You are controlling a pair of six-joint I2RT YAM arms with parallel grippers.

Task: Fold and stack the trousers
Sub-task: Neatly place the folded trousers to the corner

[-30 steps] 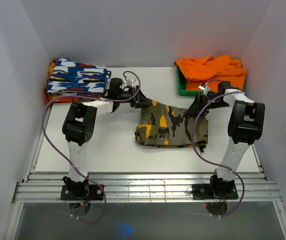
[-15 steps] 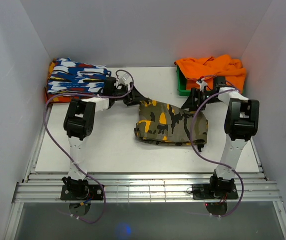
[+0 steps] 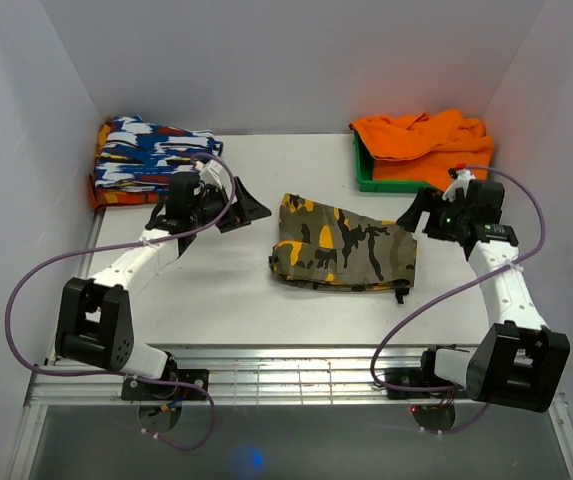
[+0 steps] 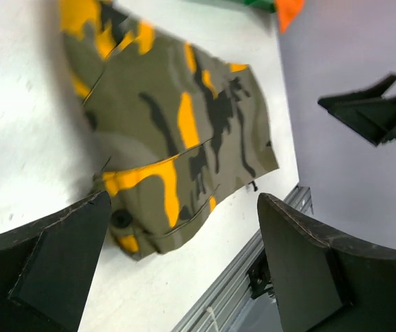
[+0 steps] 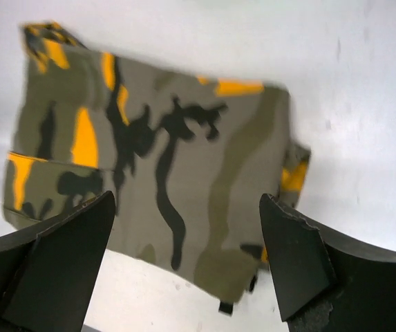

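Trousers (image 3: 344,255) lie folded in a compact bundle mid-frame on the table (image 3: 216,290). Left claw (image 3: 250,207) and right claw (image 3: 413,213) both gape wide and empty, flanking it. Stacking looks next — pinch through all layers at both ends so the fold holds. Patterned garment (image 3: 156,155) upper left, orange cloth (image 3: 424,138) in green bin (image 3: 363,178) upper right — neither blocks the reach.

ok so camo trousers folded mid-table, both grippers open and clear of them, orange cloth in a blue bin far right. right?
No: the bin is green, not blue; the top external view shows it. The rest holds: the trousers lie folded in the middle, the left gripper and right gripper are open and clear of them, and the orange cloth is in that bin at the far right.
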